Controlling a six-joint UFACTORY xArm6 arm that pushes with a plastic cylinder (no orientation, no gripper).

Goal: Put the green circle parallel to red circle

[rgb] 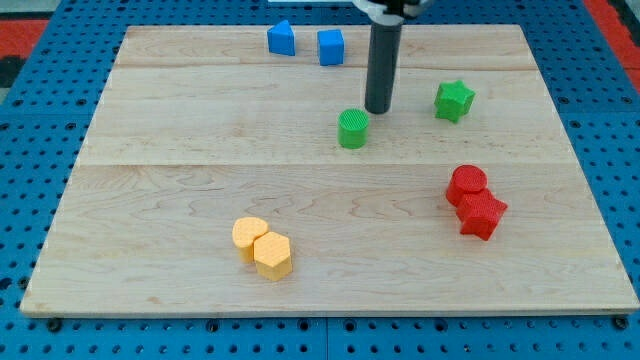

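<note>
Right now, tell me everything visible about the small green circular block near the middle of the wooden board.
The green circular block is a short upright cylinder with faintly ribbed sides, plastic-looking, standing flat on the pale wooden board slightly above centre. My tip sits just to its upper right, close, though contact is not clear. The green star block lies farther right, and the red circular block lower right, both apart from it.

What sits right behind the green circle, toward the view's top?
My tip stands just behind the green circle, slightly to the view's right, close but seemingly not touching. Only bare board otherwise; the rod hides a strip of it.
</note>
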